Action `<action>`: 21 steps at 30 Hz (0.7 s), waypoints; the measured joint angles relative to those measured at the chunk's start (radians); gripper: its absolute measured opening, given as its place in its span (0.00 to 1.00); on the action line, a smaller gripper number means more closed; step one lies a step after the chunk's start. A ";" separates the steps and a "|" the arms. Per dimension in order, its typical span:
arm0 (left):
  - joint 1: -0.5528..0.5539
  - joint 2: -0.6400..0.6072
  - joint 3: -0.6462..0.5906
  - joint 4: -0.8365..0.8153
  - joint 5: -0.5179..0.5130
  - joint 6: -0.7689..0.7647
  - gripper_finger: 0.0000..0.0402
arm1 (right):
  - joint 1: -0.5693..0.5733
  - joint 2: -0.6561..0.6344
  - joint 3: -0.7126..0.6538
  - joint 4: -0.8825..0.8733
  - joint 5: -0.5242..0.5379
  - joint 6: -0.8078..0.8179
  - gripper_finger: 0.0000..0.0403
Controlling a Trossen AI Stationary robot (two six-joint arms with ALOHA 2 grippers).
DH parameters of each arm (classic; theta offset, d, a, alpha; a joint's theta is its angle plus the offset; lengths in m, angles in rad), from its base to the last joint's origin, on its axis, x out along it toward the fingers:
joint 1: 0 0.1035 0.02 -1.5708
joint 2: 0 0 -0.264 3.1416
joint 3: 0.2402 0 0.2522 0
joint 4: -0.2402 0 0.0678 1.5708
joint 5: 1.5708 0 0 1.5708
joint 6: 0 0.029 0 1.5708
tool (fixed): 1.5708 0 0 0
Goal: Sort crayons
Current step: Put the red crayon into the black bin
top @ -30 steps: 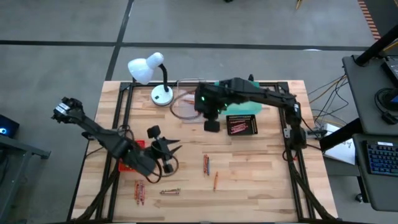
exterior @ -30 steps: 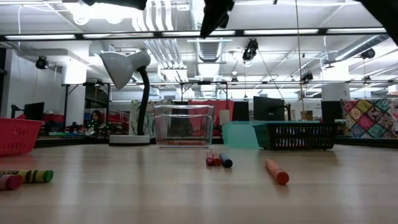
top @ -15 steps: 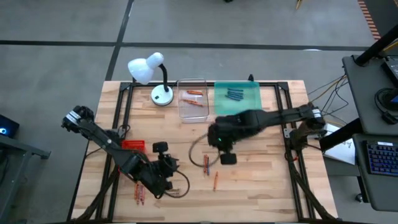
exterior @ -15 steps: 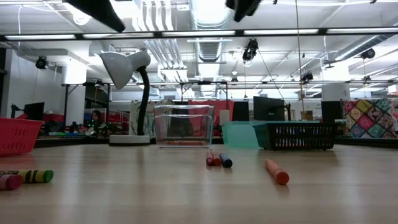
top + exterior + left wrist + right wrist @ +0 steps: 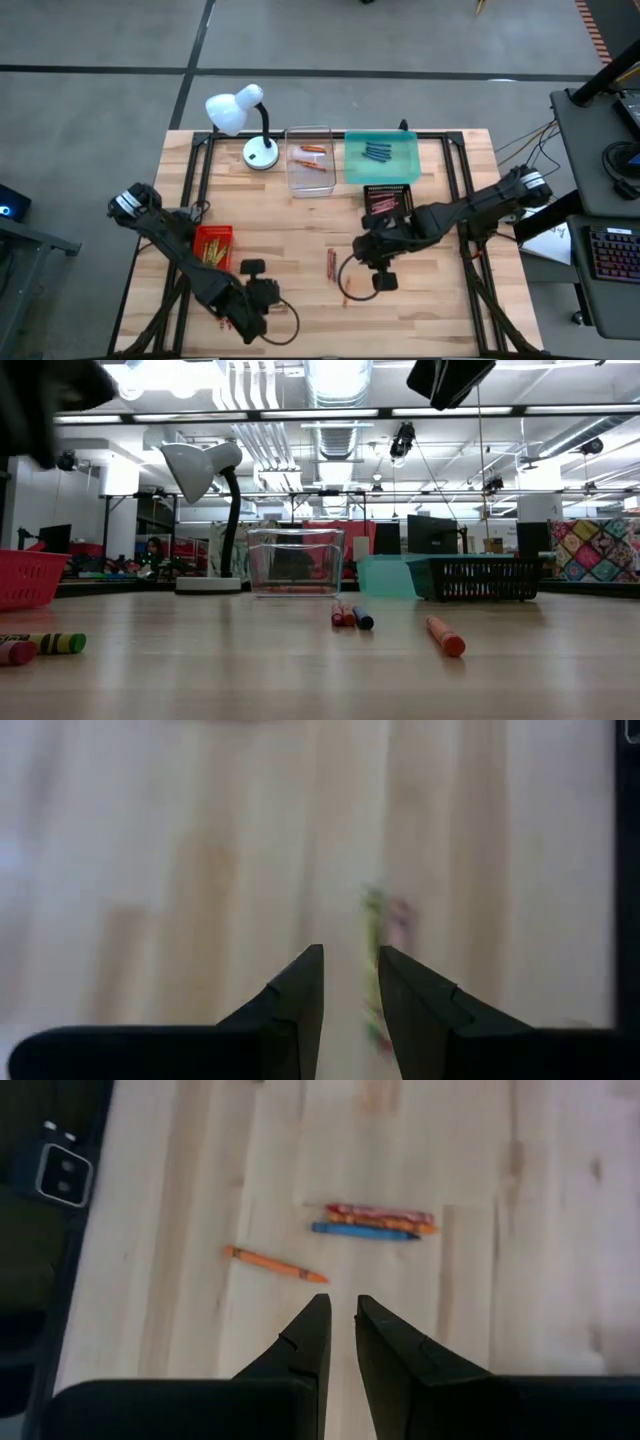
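Observation:
Loose crayons lie on the wooden table. A red, an orange and a blue one (image 5: 370, 1220) lie side by side in the middle (image 5: 332, 264), with a single orange crayon (image 5: 275, 1265) nearer the front (image 5: 347, 290). My right gripper (image 5: 342, 1305) hangs above the table just right of them (image 5: 362, 262), open by a narrow gap with nothing in it. My left gripper (image 5: 350, 960) points steeply down near the front left (image 5: 262, 300), also narrowly open and with nothing in it. It is above blurred crayons (image 5: 378, 925). The low view shows two more crayons (image 5: 45, 645) lying at the left.
A red tray (image 5: 212, 245) with yellow crayons sits at the left. Along the far edge stand a white lamp (image 5: 245, 120), a clear tray (image 5: 310, 165) with orange crayons and a teal tray (image 5: 382, 155) with blue ones. A black tray (image 5: 388, 200) holds red crayons.
My right gripper has swung from over the far trays toward the near edge and sunk, and now hangs beside the middle crayons. My left gripper has gone toward the near edge and lower, tipping from nearly level to steeply down. No crayon has moved.

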 joint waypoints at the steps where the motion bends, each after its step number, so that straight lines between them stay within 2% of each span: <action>1: -0.010 0.006 0.000 -0.007 0.024 -0.064 0.20 | 0.005 -0.001 -0.016 0.030 0.000 0.000 0.11; 7: -0.042 0.023 0.003 -0.051 0.241 -0.582 0.20 | 0.012 0.001 -0.063 0.100 0.000 -0.013 0.11; 10: -0.073 0.030 -0.001 -0.066 0.285 -0.809 0.20 | 0.012 0.001 -0.064 0.104 0.009 -0.036 0.11; 17: -0.129 0.075 -0.001 -0.114 0.309 -1.058 0.20 | 0.012 0.002 -0.064 0.138 0.025 -0.096 0.11; 21: -0.149 0.111 -0.002 -0.152 0.385 -1.150 0.20 | 0.012 0.003 -0.064 0.172 0.026 -0.119 0.11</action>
